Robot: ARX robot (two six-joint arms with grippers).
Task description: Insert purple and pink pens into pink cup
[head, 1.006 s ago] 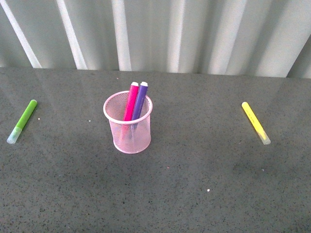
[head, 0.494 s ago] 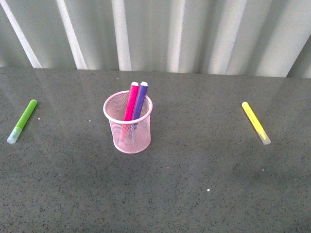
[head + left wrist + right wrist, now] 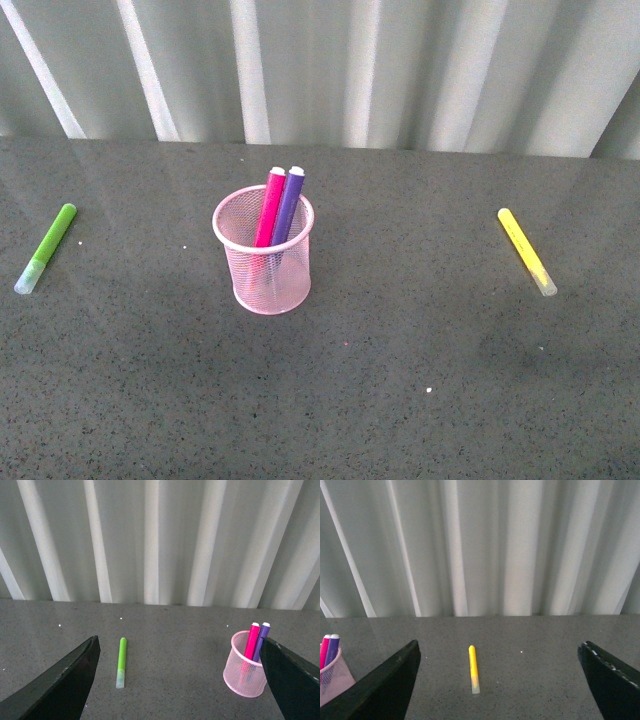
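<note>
Pink and purple pens stand together inside the pale pink wire-mesh cup (image 3: 263,252), which sits upright on the dark speckled table (image 3: 400,380) a little left of centre. The magenta-pink thick marker (image 3: 270,208) leans just beside the purple thick marker (image 3: 288,206), their upper ends poking above the rim and resting toward the far side. Compared with the views from a second and half a second ago, nothing has shifted: cup, both pens and the two stray markers lie exactly where they were. That stillness suggests the insertion is complete and the arms have pulled away.

Neither arm shows in the front view. In the left wrist view the left tool (image 3: 180,680) has its dark fingers spread wide apart and empty, framing the lime-green marker (image 3: 121,662) and the cup. The right tool (image 3: 500,680) is likewise spread and empty, with the yellow marker (image 3: 474,669) lying between its fingers, well apart from the cup. Both stray markers remain flat on the table, properly left out.
</note>
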